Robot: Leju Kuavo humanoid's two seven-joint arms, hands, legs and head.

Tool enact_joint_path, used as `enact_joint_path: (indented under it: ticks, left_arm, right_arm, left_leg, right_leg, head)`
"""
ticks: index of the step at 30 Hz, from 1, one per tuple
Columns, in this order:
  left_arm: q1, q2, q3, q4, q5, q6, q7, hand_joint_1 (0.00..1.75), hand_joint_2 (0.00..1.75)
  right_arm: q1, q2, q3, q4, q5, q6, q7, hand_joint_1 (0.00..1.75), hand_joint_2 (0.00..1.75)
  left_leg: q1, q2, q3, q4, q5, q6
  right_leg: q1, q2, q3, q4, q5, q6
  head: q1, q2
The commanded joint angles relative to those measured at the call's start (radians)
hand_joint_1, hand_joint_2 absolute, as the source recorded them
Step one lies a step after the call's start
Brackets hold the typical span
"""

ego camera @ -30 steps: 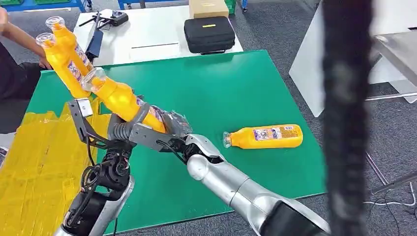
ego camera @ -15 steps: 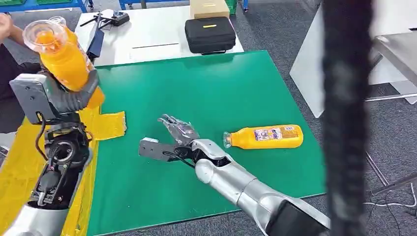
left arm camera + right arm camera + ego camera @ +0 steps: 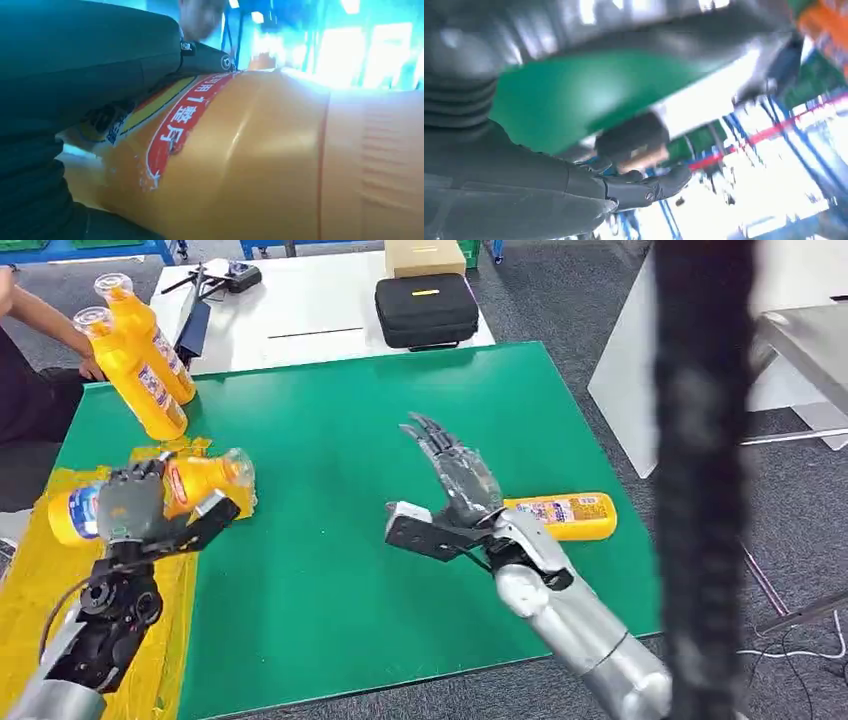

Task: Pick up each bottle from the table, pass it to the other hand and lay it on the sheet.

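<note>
A green table (image 3: 400, 440) takes up the middle of the head view, on a grey carpeted floor (image 3: 560, 300). A crinkled yellow sheet (image 3: 40, 570) covers its near left corner. Beyond the far edge stands a white table (image 3: 310, 310) bearing a black case (image 3: 425, 308) and a cardboard box (image 3: 424, 255). At the far left a person's arm (image 3: 45, 315) reaches in. A dark blurred vertical bar (image 3: 705, 480) crosses the right of the picture.

The left hand (image 3: 135, 505) grips an orange bottle (image 3: 205, 480) over the sheet at the table's left side. The bottle's long axis runs left to right, with its clear cap pointing right toward the green surface and its base to the left. Whether it touches the sheet I cannot tell.

A second orange bottle (image 3: 565, 515) lies on its side on the green near the right edge, also lengthwise left to right; its near-left end is hidden behind the right hand (image 3: 455, 485). That hand is empty, fingers straight and spread, pointing to the far side. Two more orange bottles (image 3: 140, 370) stand tilted at the far left corner, caps leaning far-left.

The left wrist view gives what the head view cannot: the held bottle's label (image 3: 185, 115) close up, a red band with white characters, and dark fingers (image 3: 90, 55) wrapped over the body. The right wrist view is blurred; it shows the right hand's fingers (image 3: 644, 187) extended with nothing in them.
</note>
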Motion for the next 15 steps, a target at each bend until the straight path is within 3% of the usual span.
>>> enact_joint_path:
  ticks: [1, 6, 7, 8, 10, 11, 13, 15]
  left_arm:
    - [-0.028, 0.002, -0.134, 0.344, 0.014, -0.127, 0.011, 1.75, 1.75]
    - [-0.032, -0.001, -0.157, 0.374, 0.005, -0.16, 0.02, 1.75, 1.75]
    - [-0.04, -0.007, -0.156, 0.394, 0.025, -0.198, 0.017, 1.24, 1.75]
    - [-0.036, -0.007, -0.169, 0.406, 0.022, -0.216, 0.028, 0.0, 1.75]
    - [-0.021, -0.013, -0.158, 0.406, 0.059, -0.218, -0.007, 0.0, 1.75]
    - [-0.014, -0.017, -0.148, 0.401, 0.079, -0.21, -0.02, 0.0, 0.0]
    - [0.005, -0.025, -0.114, 0.363, 0.156, -0.188, -0.079, 0.0, 0.0]
    - [0.015, -0.025, -0.113, 0.334, 0.174, -0.191, -0.091, 0.0, 0.0]
  right_arm:
    - [0.107, -0.172, -0.126, -0.173, -0.024, 0.003, -0.036, 0.0, 1.75]
    - [0.131, -0.183, -0.134, -0.169, -0.026, 0.003, -0.034, 0.0, 1.75]
    - [0.131, -0.187, -0.129, -0.169, -0.005, 0.008, -0.019, 0.0, 1.75]
    - [0.14, -0.195, -0.127, -0.169, 0.0, 0.02, -0.007, 0.0, 1.75]
    - [0.151, -0.22, -0.123, -0.161, 0.026, 0.049, 0.028, 0.0, 1.75]
    - [0.163, -0.233, -0.129, -0.162, 0.023, 0.063, 0.041, 0.0, 1.75]
    - [0.191, -0.269, -0.142, -0.162, 0.057, 0.115, 0.111, 0.0, 1.75]
    - [0.215, -0.292, -0.158, -0.159, 0.064, 0.119, 0.117, 0.0, 1.75]
  left_leg:
    - [0.0, -0.003, 0.006, -0.001, -0.002, -0.003]
    - [0.001, -0.002, 0.005, 0.0, -0.003, -0.003]
    - [0.0, -0.002, 0.005, -0.001, -0.002, -0.003]
    - [0.001, 0.0, 0.008, 0.0, -0.003, -0.004]
    - [0.0, -0.003, 0.006, -0.001, -0.001, -0.002]
    - [0.0, -0.003, 0.008, -0.002, -0.002, -0.003]
    - [0.0, -0.002, 0.011, -0.002, -0.002, -0.003]
    - [0.0, -0.003, 0.012, -0.002, -0.003, -0.002]
  right_leg:
    - [0.0, -0.005, 0.007, 0.0, -0.004, 0.0]
    - [0.001, -0.004, 0.006, 0.0, -0.004, 0.0]
    - [0.0, -0.004, 0.006, 0.0, -0.003, 0.0]
    - [0.001, -0.002, 0.008, 0.0, -0.004, 0.0]
    - [0.0, -0.003, 0.007, 0.0, -0.002, 0.0]
    - [0.0, -0.004, 0.01, -0.001, -0.002, 0.0]
    - [0.0, -0.003, 0.011, -0.001, -0.002, 0.0]
    - [0.0, -0.004, 0.013, -0.001, -0.002, 0.0]
  head:
    - [0.0, 0.0]
    - [0.0, 0.0]
    - [0.0, 0.0]
    - [0.0, 0.0]
    - [0.0, 0.0]
    - [0.0, 0.0]
    - [0.0, 0.0]
    - [0.0, 0.0]
